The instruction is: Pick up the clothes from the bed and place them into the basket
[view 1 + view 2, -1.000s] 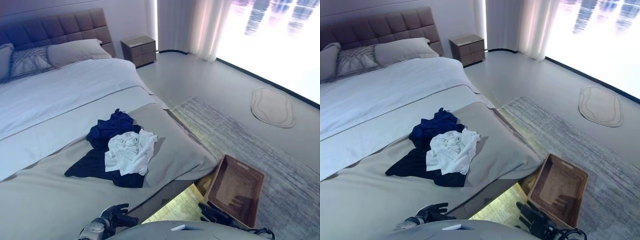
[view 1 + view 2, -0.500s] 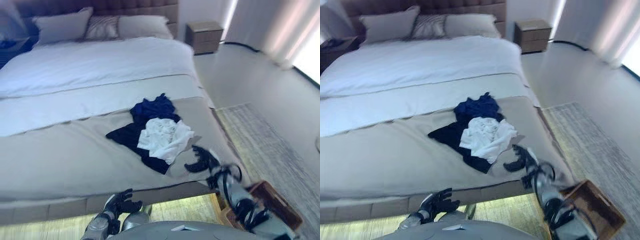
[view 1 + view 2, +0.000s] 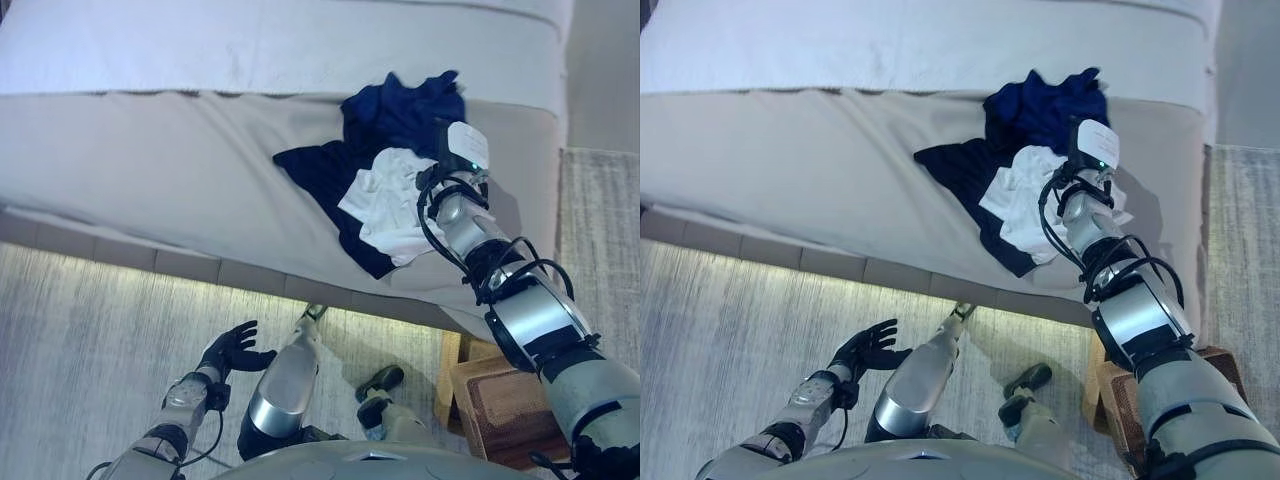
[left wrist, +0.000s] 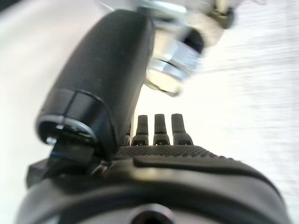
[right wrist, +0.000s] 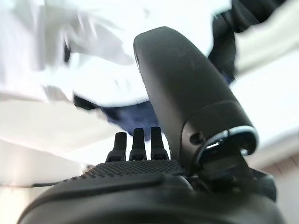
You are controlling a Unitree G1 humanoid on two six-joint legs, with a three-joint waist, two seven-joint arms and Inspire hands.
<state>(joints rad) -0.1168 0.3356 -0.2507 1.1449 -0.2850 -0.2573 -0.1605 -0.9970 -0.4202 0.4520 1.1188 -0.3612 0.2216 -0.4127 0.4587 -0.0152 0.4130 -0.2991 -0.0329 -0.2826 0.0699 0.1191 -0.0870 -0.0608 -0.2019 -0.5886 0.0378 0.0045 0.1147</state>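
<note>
We look down on the bed, its grey cover spread across the near part and a white sheet across the far part; on the cover, toward the right, lies the pile of clothes, a dark blue garment spread out with a crumpled white garment lying on top of its near right part; our right arm comes in from the lower right and reaches out over the bed, and our right hand is at the right edge of the pile, above or against the white garment, though in the eye views the wrist and its white camera block hide the hand itself; in the right wrist view the fingers point out in a straight row with the thumb standing free beside them, spread and holding nothing, with white cloth and a bit of dark blue cloth close in front; whether they touch the cloth we cannot tell; our left hand hangs low on the near left over the pale rug, well apart from the bed, fingers straight and relaxed, empty; the brown woven basket stands on the floor at the near right, beside the bed's corner and partly hidden behind our right arm; the clothes are all on the bed.
</note>
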